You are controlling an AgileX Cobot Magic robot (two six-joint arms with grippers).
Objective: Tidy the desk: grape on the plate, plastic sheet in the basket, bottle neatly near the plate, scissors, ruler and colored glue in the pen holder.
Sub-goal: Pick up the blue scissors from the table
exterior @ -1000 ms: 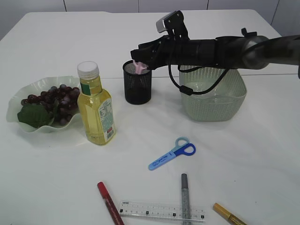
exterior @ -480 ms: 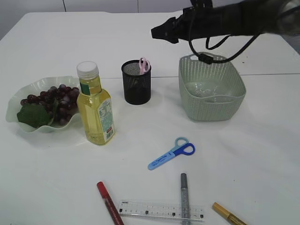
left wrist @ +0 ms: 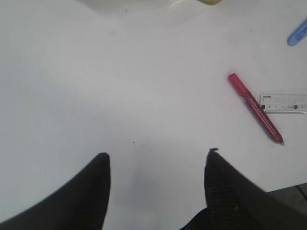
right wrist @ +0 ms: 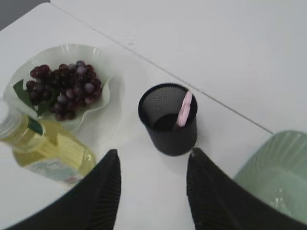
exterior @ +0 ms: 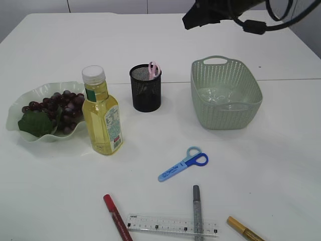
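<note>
Dark grapes (exterior: 55, 103) lie on the pale green plate (exterior: 22, 98), left. The yellow bottle (exterior: 102, 113) stands upright beside it. The black mesh pen holder (exterior: 146, 90) holds pink scissors (exterior: 153, 69). Blue scissors (exterior: 184, 164) lie on the table; the clear ruler (exterior: 173, 226), a red glue pen (exterior: 117, 217), a grey one (exterior: 197, 208) and a gold one (exterior: 246, 230) lie at the front edge. The green basket (exterior: 225, 95) holds a clear plastic sheet (exterior: 218, 95). My right gripper (right wrist: 153, 155) is open and empty, high above the holder (right wrist: 168, 120). My left gripper (left wrist: 156, 155) is open over bare table.
The right arm (exterior: 225, 10) reaches in from the top right. The left wrist view shows the red pen (left wrist: 255, 108), the ruler end (left wrist: 283, 103) and a blue scissors tip (left wrist: 298, 34). The right wrist view shows grapes (right wrist: 62, 88), bottle (right wrist: 45, 148) and basket (right wrist: 273, 172).
My right gripper has let go of the pink scissors in the pen holder and has risen up and to the right, away from the holder.
</note>
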